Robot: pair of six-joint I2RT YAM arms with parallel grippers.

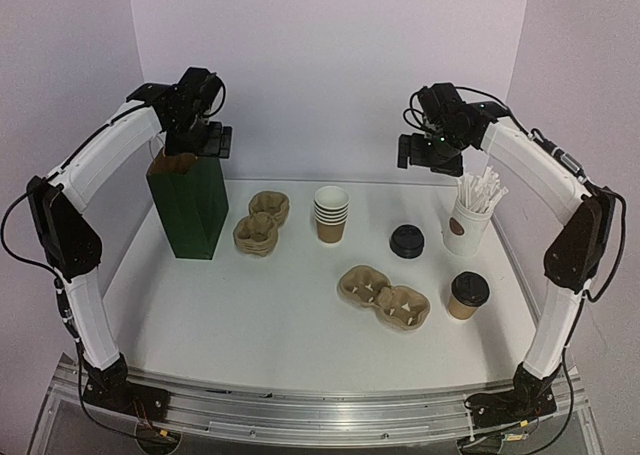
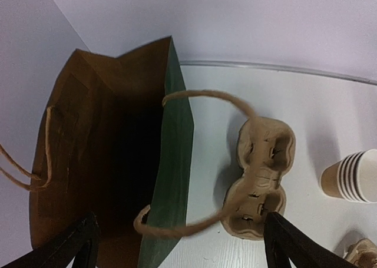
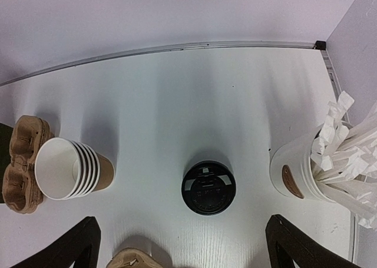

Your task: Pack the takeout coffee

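**A:** Start big. What's on the table (image 1: 250, 345)?

**B:** The green paper bag (image 1: 188, 205) stands upright at the far left with its mouth open. The left gripper (image 1: 200, 140) hangs right above it, fingers spread wide, nothing between them.

**A:** And the right gripper (image 1: 430, 153)?

**B:** It's high over the far right, jaws just as wide and empty, beside the white cup of wrapped sticks (image 1: 468, 223).

**A:** Where's the takeout coffee (image 1: 467, 295)?

**B:** At the near right of the table, upright, black dome lid on, just to the right of a two-cup carrier (image 1: 384, 297). From the right gripper it lies back toward the arm bases, outside that wrist's view.

**A:** So which arm?

**B:** The right one, I'd say. The coffee sits on its side and is well apart from the left gripper. The cup's axis is vertical, so a sideways grasp around the wall looks suitable, then a carry across to the bag.

**A:** Anything smaller in the way?

**B:** A loose black lid (image 3: 208, 187) lies flat under the right gripper, apart from the coffee.
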